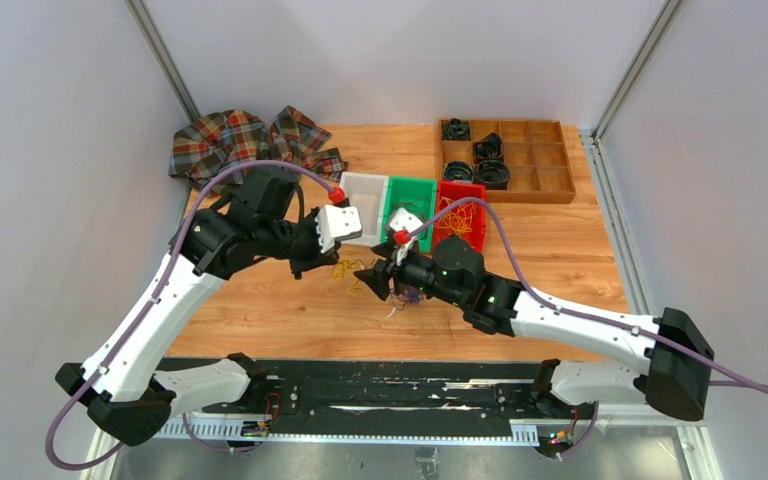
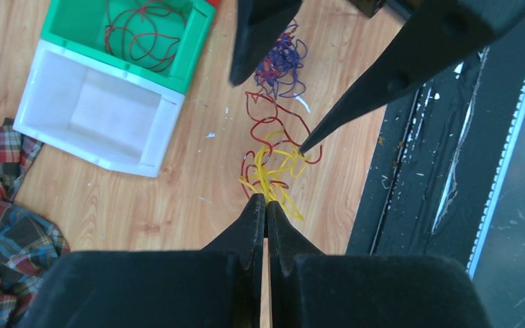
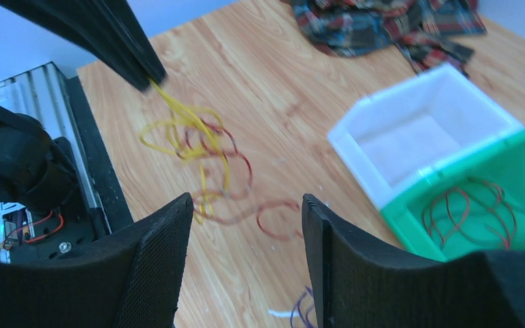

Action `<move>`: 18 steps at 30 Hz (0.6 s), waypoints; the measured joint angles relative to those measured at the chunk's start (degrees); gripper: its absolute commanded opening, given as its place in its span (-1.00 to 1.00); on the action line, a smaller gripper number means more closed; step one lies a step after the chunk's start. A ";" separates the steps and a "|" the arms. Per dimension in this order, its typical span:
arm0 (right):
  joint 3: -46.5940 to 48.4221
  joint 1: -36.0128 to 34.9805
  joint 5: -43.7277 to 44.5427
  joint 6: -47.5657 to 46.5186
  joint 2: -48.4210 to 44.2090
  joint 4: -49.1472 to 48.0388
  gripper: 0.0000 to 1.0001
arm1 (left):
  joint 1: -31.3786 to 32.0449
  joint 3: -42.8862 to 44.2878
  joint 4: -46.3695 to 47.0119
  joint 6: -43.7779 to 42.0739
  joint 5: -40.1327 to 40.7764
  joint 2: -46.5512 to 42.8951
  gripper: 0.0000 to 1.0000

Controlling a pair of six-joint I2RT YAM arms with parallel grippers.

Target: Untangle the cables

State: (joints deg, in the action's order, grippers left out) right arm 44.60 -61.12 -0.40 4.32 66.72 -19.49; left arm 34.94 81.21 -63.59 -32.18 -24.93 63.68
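Note:
Before me is a loose tangle of cables: a yellow one, a dark red one and a purple one. My left gripper is shut on a strand of the yellow cable, which is lifted well off the table; in the top view it is just left of the tangle. My right gripper is closing on the hanging red cable, with part of it between its fingers. It faces the left gripper, and the purple cable lies under its wrist.
Behind the tangle stand a white bin, a green bin holding a red cable and a red bin holding yellow cables. A wooden tray of black coiled cords is at the back right. A plaid cloth is at the back left.

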 measured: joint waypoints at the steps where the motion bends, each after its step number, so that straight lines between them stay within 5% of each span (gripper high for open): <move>1: 1.25 -0.31 -0.74 -0.98 1.46 -0.79 0.12 | 0.00 0.00 -0.22 0.02 -0.55 0.00 -0.99; 11: 4.61 -0.42 -2.25 -5.33 7.98 -3.39 -0.40 | 0.00 0.28 -2.62 -0.50 -1.60 -0.96 -0.99; 18: 0.70 -0.37 0.39 -5.68 7.39 -4.68 -0.50 | 0.00 4.52 -4.31 -1.11 -1.14 -1.03 -0.99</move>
State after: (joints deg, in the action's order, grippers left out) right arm 45.30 -61.49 -0.01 -1.37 74.11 -24.16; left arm 34.94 85.73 -67.90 -33.30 -26.06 62.65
